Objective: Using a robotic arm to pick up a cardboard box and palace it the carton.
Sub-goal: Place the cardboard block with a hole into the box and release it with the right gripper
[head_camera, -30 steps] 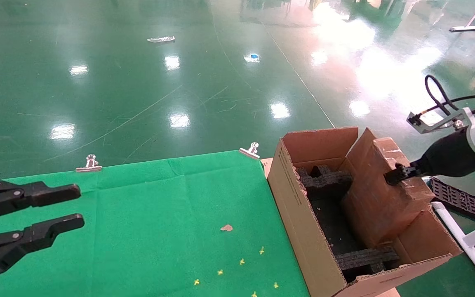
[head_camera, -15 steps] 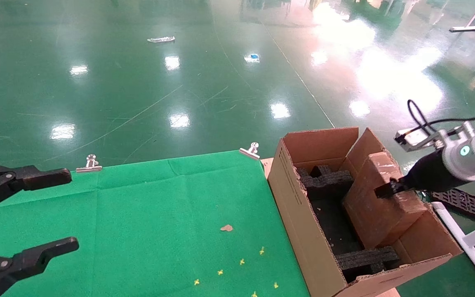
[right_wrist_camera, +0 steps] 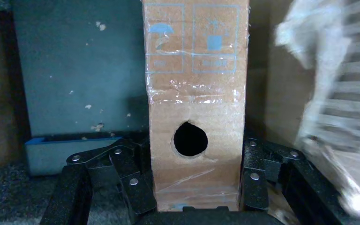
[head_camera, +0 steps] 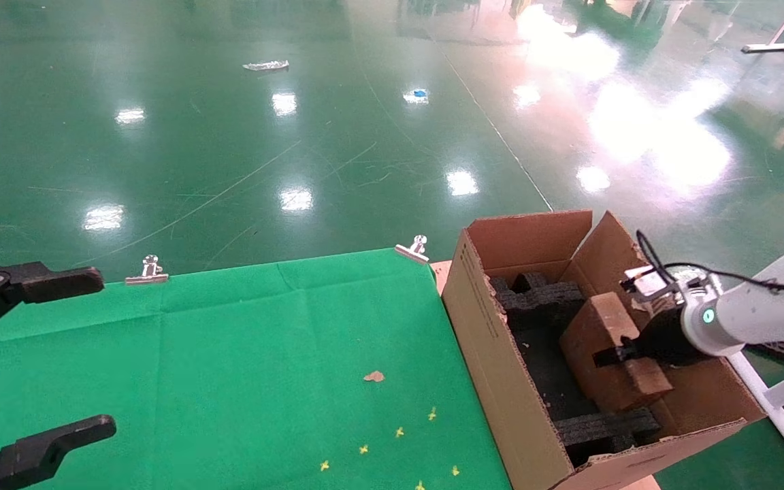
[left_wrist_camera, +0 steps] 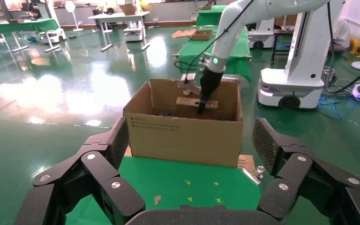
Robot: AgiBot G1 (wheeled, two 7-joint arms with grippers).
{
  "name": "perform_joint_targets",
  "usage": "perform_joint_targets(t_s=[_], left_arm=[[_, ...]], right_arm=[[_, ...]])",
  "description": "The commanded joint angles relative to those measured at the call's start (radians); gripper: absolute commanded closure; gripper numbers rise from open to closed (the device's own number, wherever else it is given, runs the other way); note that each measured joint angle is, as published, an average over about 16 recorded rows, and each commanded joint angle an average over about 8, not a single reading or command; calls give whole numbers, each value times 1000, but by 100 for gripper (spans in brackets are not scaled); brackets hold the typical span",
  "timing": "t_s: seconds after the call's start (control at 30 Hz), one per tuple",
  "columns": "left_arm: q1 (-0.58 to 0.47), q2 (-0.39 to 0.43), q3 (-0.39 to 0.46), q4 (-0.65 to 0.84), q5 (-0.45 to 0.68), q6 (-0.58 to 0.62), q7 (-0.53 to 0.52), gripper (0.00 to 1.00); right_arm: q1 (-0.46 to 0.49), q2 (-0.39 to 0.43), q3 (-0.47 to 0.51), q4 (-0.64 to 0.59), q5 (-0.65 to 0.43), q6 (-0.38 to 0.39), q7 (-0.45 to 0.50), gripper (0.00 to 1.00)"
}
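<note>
1. Head cam is looking down and forward from above, taking in the green cloth (head_camera: pixel 242 354) and the carton (head_camera: pixel 501 354).
2. Left wrist cam is sitting low behind its own fingers (left_wrist_camera: pixel 115 140), facing that same carton (left_wrist_camera: pixel 185 136) across the cloth.
3. Right wrist cam is staring point-blank at the cardboard box (right_wrist_camera: pixel 194 103), inside the carton.

A glossy green floor (head_camera: pixel 229 136) reflects bright ceiling light. Beyond it stand green-draped tables (left_wrist_camera: pixel 26 26) and a fan (left_wrist_camera: pixel 71 6).
</note>
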Motion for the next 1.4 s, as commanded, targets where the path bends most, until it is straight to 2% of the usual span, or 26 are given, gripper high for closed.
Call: perform_joint_targets(t_s=[0.03, 0.07, 0.3, 0.33, 0.7, 1.4], left_arm=[[0, 0, 0, 0, 0, 0, 0, 0], [0, 0, 0, 0, 0, 0, 0, 0], [0, 0, 1, 0, 0, 0, 0, 0], [0, 0, 1, 0, 0, 0, 0, 0], [0, -1, 1, 0, -1, -1, 1, 0], [-1, -1, 2, 0, -2, -1, 1, 0]], right_arm=[[-34, -10, 3, -19, 21, 27, -15, 100], [-42, -13, 7, -28, 32, 33, -27, 96], [-66, -21, 33, -75, 89, 48, -117, 8], [-66, -22, 35, -81, 93, 46, -127, 0], [-55, -46, 41, -139, 107, 11, -176, 0], [-32, -70, 36, -178, 97, -26, -193, 0]])
